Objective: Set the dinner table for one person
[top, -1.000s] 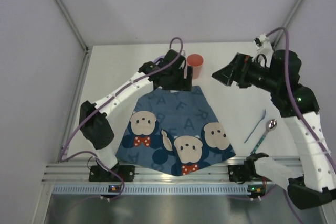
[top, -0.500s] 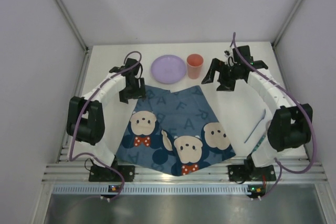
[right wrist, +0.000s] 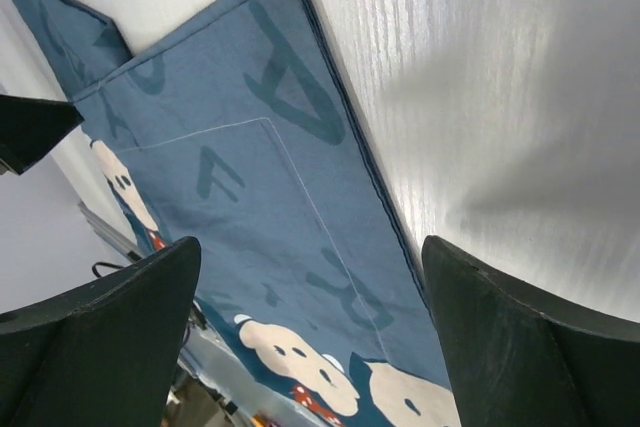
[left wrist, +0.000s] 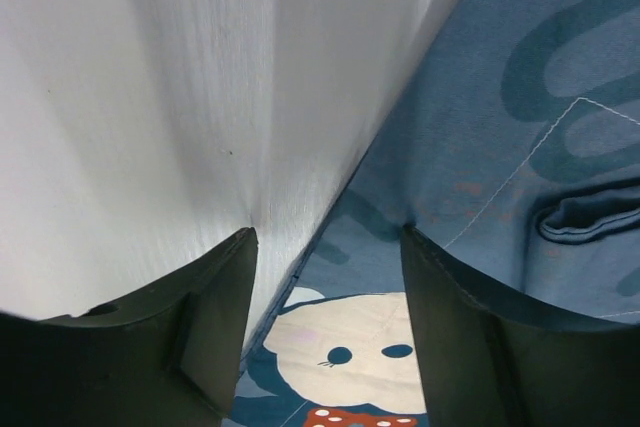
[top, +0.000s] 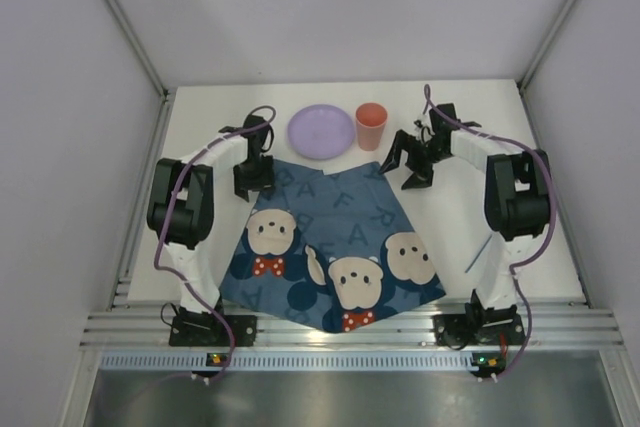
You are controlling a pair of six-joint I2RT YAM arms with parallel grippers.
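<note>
We see the white surface (top: 200, 127) filling the booth floor from the arm bases at 6 o'clock to the back wall at 12 o'clock. A blue mat (top: 340, 237) printed with bear faces and letters lies on its near half, somewhat rumpled. A purple plate (top: 321, 132) sits at the mat's 12 o'clock, and an orange cup (top: 371, 125) stands upright just beside the plate, at its 3 o'clock.

The left end effector (top: 252, 185) hangs over the mat's 10 o'clock corner. Its jaws are partly apart and straddle the cloth's edge, with nothing clasped between them. We cannot tell whether the tips touch the cloth. The right end effector (top: 402, 173) sits at the mat's 1 o'clock corner, its jaws spread wide and empty above the hem. A thin blue utensil (top: 478, 254) shows beside the right arm, at the mat's 3 o'clock.
</note>
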